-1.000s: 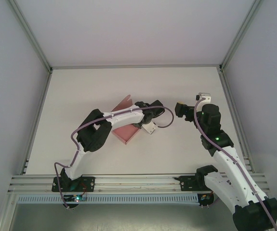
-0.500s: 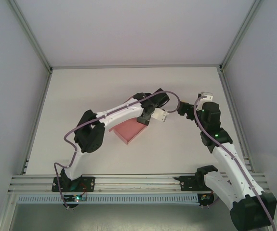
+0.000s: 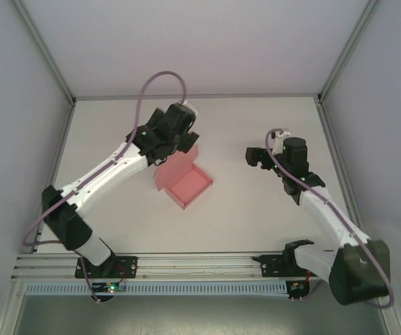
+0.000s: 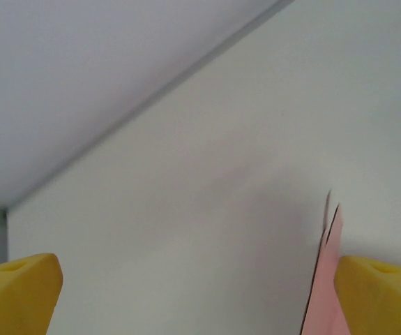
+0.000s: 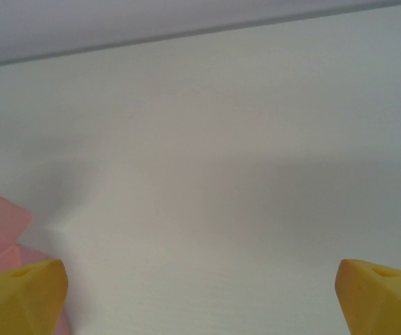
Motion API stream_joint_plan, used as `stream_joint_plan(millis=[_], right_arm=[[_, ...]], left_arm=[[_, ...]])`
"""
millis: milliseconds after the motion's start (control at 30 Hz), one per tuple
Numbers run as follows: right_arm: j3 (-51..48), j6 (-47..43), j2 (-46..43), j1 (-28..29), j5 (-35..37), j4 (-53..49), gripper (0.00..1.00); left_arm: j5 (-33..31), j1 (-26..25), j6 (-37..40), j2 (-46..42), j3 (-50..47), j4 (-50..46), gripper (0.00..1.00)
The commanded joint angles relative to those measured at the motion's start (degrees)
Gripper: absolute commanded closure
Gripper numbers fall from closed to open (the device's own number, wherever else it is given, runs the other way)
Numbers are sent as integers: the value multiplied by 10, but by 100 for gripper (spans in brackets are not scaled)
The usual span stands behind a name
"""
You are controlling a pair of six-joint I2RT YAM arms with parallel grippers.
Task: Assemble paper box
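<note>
Pink card, folded into a small open-topped paper box (image 3: 188, 185), rests on the white table (image 3: 256, 223), closer to the arm bases than either claw. It lies just to the near side of the left gripper (image 4: 199, 299) and well off to the left of the right gripper (image 3: 254, 156). Neither claw touches it. One flap of the box stands up at its far edge, rising toward the left claw. In the left wrist view that flap shows as a thin pink sliver just beside the right-hand yellow fingertip (image 4: 381, 293). The left claw is spread wide, its two yellow pads at opposite corners of the view with bare table between them. The right claw is likewise spread wide and grips nothing. From its wrist camera a corner of the pink card sits just beside its left fingertip (image 5: 19, 296), low at the edge of the view. Beyond both claws the table runs on to the pale back wall (image 3: 186, 42).
</note>
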Motion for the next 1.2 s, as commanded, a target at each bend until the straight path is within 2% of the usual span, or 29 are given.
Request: stream_joint_plan(millis=[0,133,200,367,533,733,767,900,1000,1167], right_arm=[[78,-123,74,6,-192,21,2],[178,-268,199,28,-336,-25,2],[243,-351,261,38,-379,-80,2],[405,-606,388,69,-412,-284,5],[548,-672,492,110,-395,-402,7],[656,-721,579,139,-401,-488,12],[667,-734,587,142,-402,-502,13],[717,-765,618,148,-404,-559,27],[726,-780,625,148,-404,-584,49],[679,-767,597,144,-378,-553,74]], left_arm=[[41,9,-169,-59,-78,-71,0],[95,33,-198,-142,-181,-52,0],[137,54,-211,-169,-219,-45,0],[243,68,-194,-211,-286,-34,0],[266,69,-190,-192,-310,-23,1],[243,79,-173,-137,-289,-32,28],[245,80,-164,-132,-285,-26,36],[254,84,-131,-111,-266,-27,38],[241,87,-126,-103,-260,-30,38],[218,93,-124,-91,-254,-35,36]])
